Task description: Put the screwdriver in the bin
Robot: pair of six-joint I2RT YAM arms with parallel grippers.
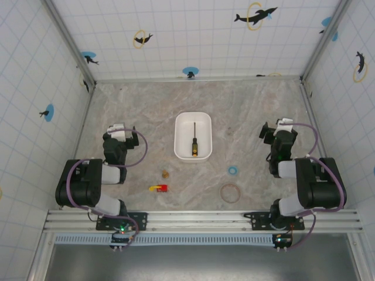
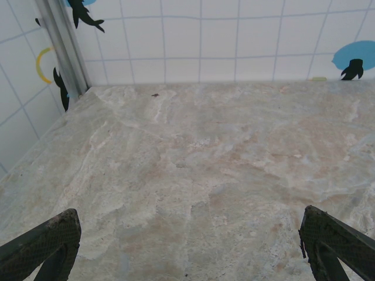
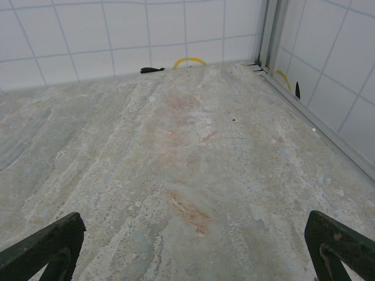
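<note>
The screwdriver (image 1: 194,140) lies inside the bin (image 1: 177,137) at the middle of the marble-patterned table (image 1: 252,105). Its yellow-and-black handle sits toward the near wall and its thin shaft points far, along the tray's length. By the look of it the task is done.

The left gripper (image 1: 122,130) hangs to the left of the bin and the right gripper (image 1: 280,126) to the right, both well apart from it. Each is spread wide and has hold of nothing. In the left wrist view the dark fingers (image 2: 47,240) sit at the bottom corners with bare table between them, and the right wrist view shows the same, its fingers (image 3: 340,240) just as far apart.

Loose clutter rests nearer the arm bases: a small red-and-yellow object (image 1: 158,188), a small brown piece (image 1: 166,173), a blue ring (image 1: 233,170) and a larger tan ring (image 1: 230,192).

The likely risk from here is a needless further move. An arm swinging inward could clip the light tray's rim and slide or tilt it, and the slim tool could roll out over the shallow wall. A low sweep back toward the bases could also scatter the small items near the front edge — the left arm's path lies closest to the red-and-yellow object.
</note>
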